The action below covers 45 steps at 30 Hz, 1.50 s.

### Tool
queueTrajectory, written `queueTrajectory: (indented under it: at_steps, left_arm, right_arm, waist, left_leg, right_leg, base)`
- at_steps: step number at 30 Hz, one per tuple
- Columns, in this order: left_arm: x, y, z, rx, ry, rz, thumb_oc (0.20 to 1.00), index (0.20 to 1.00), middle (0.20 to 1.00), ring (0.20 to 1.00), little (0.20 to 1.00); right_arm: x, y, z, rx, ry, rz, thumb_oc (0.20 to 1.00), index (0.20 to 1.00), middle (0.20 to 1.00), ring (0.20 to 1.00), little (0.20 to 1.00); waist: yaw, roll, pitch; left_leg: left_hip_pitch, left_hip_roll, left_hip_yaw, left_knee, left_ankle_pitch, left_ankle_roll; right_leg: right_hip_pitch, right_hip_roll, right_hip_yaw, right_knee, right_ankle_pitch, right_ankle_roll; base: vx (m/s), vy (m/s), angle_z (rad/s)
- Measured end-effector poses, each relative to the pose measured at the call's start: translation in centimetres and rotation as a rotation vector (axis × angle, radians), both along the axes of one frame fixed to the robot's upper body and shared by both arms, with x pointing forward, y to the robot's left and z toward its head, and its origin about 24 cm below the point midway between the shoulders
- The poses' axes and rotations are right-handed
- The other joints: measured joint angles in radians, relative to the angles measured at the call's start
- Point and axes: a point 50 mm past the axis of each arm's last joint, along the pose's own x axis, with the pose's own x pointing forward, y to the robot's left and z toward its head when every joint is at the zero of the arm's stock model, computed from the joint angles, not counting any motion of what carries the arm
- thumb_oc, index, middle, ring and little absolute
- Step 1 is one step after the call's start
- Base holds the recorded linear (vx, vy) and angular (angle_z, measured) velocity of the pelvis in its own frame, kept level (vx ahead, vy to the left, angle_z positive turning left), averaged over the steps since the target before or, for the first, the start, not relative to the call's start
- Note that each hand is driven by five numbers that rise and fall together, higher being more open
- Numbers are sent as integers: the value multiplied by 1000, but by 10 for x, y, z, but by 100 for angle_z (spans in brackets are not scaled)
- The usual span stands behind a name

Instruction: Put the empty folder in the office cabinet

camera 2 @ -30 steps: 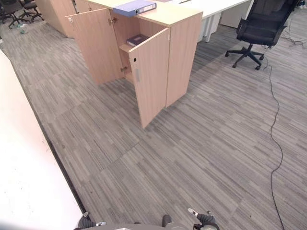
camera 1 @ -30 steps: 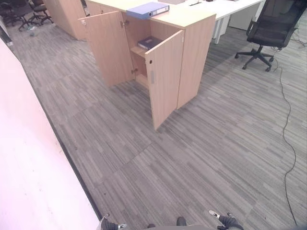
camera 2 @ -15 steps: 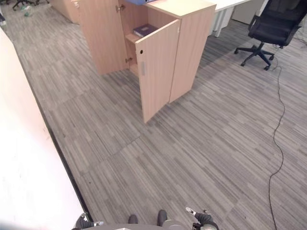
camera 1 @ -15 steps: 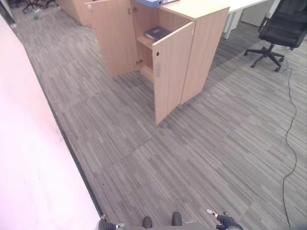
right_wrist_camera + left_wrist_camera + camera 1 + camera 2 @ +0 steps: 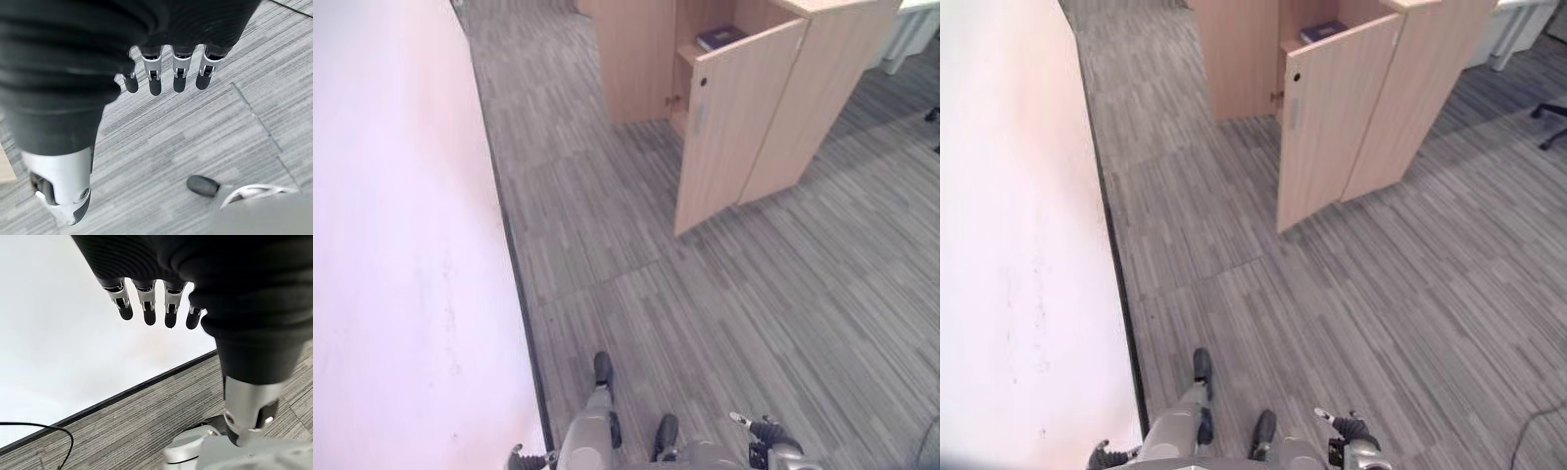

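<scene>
Across the grey carpet, your far cabinet stands open, a dark book on its shelf; left hand and right hand hang relaxed, empty.

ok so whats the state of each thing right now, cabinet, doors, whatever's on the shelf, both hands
office cabinet: standing on the carpet, open
right cabinet door: swung wide open towards the camera
left cabinet door: swung open
dark book: lying flat on the shelf inside the cabinet
left hand: open, fingers straight, holding nothing
right hand: open, fingers straight, holding nothing
</scene>
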Motion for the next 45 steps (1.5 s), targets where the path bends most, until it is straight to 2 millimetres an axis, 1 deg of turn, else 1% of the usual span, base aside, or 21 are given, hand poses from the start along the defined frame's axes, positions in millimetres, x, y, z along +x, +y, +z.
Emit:
queueTrajectory:
  at_steps: [2, 6, 8, 9, 10, 12, 14, 15, 16, 18, 20, 22, 25, 26, 28, 32, 35, 36, 38, 42, 45]
  left_arm:
    - [-9, 4, 0, 10, 11, 55, 1000, 1000, 1000, 1000, 1000]
    - [-15, 6, 0, 7, 17, 115, 1000, 1000, 1000, 1000, 1000]
    - [-12, 7, 1, 18, 6, 120, 1000, 1000, 1000, 1000, 1000]
    - [-15, 7, 0, 17, 10, 120, 1000, 1000, 1000, 1000, 1000]
    - [-7, 7, 1, 19, -12, 115, 1000, 1000, 1000, 1000, 1000]
    - [16, 6, 5, 15, -77, 81, 1000, 1000, 1000, 1000, 1000]
    - [32, 5, 8, 17, -134, 38, 1000, 1000, 1000, 1000, 1000]
    - [36, 9, 10, 27, -150, 27, 1000, 1000, 1000, 1000, 1000]
    - [52, 12, 14, 36, -172, -13, 1000, 1000, 1000, 1000, 1000]
    - [58, 8, 15, 30, -184, -66, 1000, 1000, 1000, 1000, 1000]
    - [59, 6, 15, 26, -183, -73, 1000, 1000, 1000, 1000, 1000]
    - [60, 6, 15, 22, -185, -75, 1000, 1000, 1000, 1000, 1000]
    - [53, 7, 13, 17, -154, -85, 1000, 1000, 1000, 1000, 1000]
    - [40, 6, 8, 13, -92, -99, 1000, 1000, 1000, 1000, 1000]
    - [32, 16, 8, 27, -52, -90, 1000, 1000, 1000, 1000, 1000]
    - [-5, 14, 2, 0, 30, -38, 1000, 1000, 1000, 1000, 1000]
    - [-13, 6, -1, -20, 61, -31, 1000, 1000, 1000, 1000, 1000]
    - [-9, 6, -1, -21, 58, -33, 1000, 1000, 1000, 1000, 1000]
    - [-4, 6, -1, -20, 45, -37, 1000, 1000, 1000, 1000, 1000]
    - [13, 4, 2, -23, -13, -64, 1000, 1000, 1000, 1000, 1000]
    - [56, 1, 11, -21, -130, -131, 1000, 1000, 1000, 1000, 1000]
  right_arm:
    - [-3, 3, -1, 6, 8, -4, 1000, 1000, 1000, 1000, 1000]
    - [-40, -2, -9, -7, 111, -37, 1000, 1000, 1000, 1000, 1000]
    - [-43, -2, -9, -5, 121, -38, 1000, 1000, 1000, 1000, 1000]
    - [-45, -3, -9, -6, 122, -38, 1000, 1000, 1000, 1000, 1000]
    - [-38, 0, -9, 4, 102, -32, 1000, 1000, 1000, 1000, 1000]
    - [-27, 0, -7, 10, 72, -27, 1000, 1000, 1000, 1000, 1000]
    - [-14, 4, -4, 22, 23, -14, 1000, 1000, 1000, 1000, 1000]
    - [-4, 9, -2, 33, -12, -3, 1000, 1000, 1000, 1000, 1000]
    - [9, 15, 2, 49, -64, 12, 1000, 1000, 1000, 1000, 1000]
    - [10, 11, 2, 37, -59, 12, 1000, 1000, 1000, 1000, 1000]
    - [14, 13, 3, 47, -73, 20, 1000, 1000, 1000, 1000, 1000]
    - [26, 10, 8, 49, -105, 30, 1000, 1000, 1000, 1000, 1000]
    - [27, 11, 8, 64, -119, 7, 1000, 1000, 1000, 1000, 1000]
    - [21, 16, 6, 89, -116, -13, 1000, 1000, 1000, 1000, 1000]
    - [14, 15, 4, 90, -100, -32, 1000, 1000, 1000, 1000, 1000]
    - [-9, 6, -2, 84, -39, -97, 1000, 1000, 1000, 1000, 1000]
    - [-17, -1, -3, 73, -16, -108, 1000, 1000, 1000, 1000, 1000]
    - [-24, -1, -5, 75, 7, -111, 1000, 1000, 1000, 1000, 1000]
    - [-17, 0, -3, 74, -12, -101, 1000, 1000, 1000, 1000, 1000]
    - [-19, -2, -3, 66, -3, -82, 1000, 1000, 1000, 1000, 1000]
    - [-18, 0, -3, 70, -5, -64, 1000, 1000, 1000, 1000, 1000]
  waist:
    - [5, -14, -2]
    - [4, -25, -73]
    - [5, -34, -80]
    - [0, -27, -85]
    - [-7, -30, -87]
    - [-9, -12, -90]
    - [-4, -10, -91]
    - [-2, -13, -96]
    - [-26, -39, -96]
    - [-17, -14, -86]
    - [-27, 19, -72]
    - [-54, 40, -29]
    - [-76, -1, 6]
    - [-94, -34, 7]
    - [-105, -63, 20]
    - [-111, -54, -4]
    - [-133, -19, -19]
    - [-126, -24, -34]
    - [-120, -34, -53]
    - [-130, -27, -81]
    - [-135, -41, -75]
  left_leg:
    - [47, 3, 8, 10, 14, 18]
    - [106, -42, 3, 17, 34, 51]
    - [157, -98, 10, 3, 45, 130]
    - [174, -109, 17, 3, 19, 201]
    - [192, -128, 15, 3, 6, 219]
    - [220, -150, 10, 13, -19, 252]
    - [245, -163, 4, 14, -41, 261]
    - [261, -183, 0, 17, -68, 281]
    - [295, -241, -26, 20, -90, 298]
    - [349, -252, -46, 15, -117, 332]
    - [369, -244, -76, 16, -132, 335]
    - [375, -222, -112, 17, -140, 318]
    - [397, -229, -159, 21, -150, 278]
    - [406, -223, -209, 33, -179, 257]
    - [439, -238, -234, 15, -192, 274]
    - [526, -243, -276, 8, -276, 277]
    - [555, -178, -297, 39, -304, 204]
    - [584, -143, -262, 80, -282, 154]
    - [575, -122, -239, 144, -277, 135]
    - [575, -64, -237, 200, -267, 116]
    - [568, -43, -239, 241, -246, 76]
  right_leg:
    - [27, -8, -9, -11, 63, -22]
    - [88, -11, -29, -21, 28, -39]
    - [135, -47, -28, -12, 7, -8]
    - [142, -61, -24, 17, -14, 3]
    - [138, -87, -22, 60, -25, 13]
    - [92, -133, -19, 223, -54, 28]
    - [12, -214, -28, 461, -118, 45]
    - [-12, -261, -21, 543, -110, 64]
    - [-87, -360, 16, 790, -40, 83]
    - [-167, -423, 32, 982, 103, 95]
    - [-239, -394, 56, 945, 14, 94]
    - [-303, -304, 116, 726, -10, 80]
    - [-365, -234, 142, 497, 26, 106]
    - [-347, -161, 188, 184, 107, 140]
    - [-342, -152, 188, 60, 153, 157]
    - [-324, -155, 167, 78, 208, 115]
    - [-279, -115, 131, 83, 324, 26]
    - [-215, -76, 131, 67, 324, -40]
    - [-177, -50, 132, 53, 295, -89]
    - [-152, 8, 122, 76, 239, -131]
    - [-147, 33, 132, 95, 202, -146]
  base:
    - [288, 172, -27]
    - [308, 230, 14]
    - [204, 220, -4]
    - [164, 225, 7]
    - [138, 238, 21]
    - [89, 194, 28]
    - [120, 293, 1]
    - [172, 395, 39]
    - [151, 300, 61]
    - [113, 86, 44]
    - [137, -94, 15]
    - [73, -89, 44]
    - [213, -145, 60]
    - [255, -73, 87]
    - [253, -64, 80]
    - [329, -112, 28]
    - [343, -162, 55]
    - [428, -230, 51]
    - [400, -237, 5]
    - [226, -163, -5]
    - [272, -294, -12]
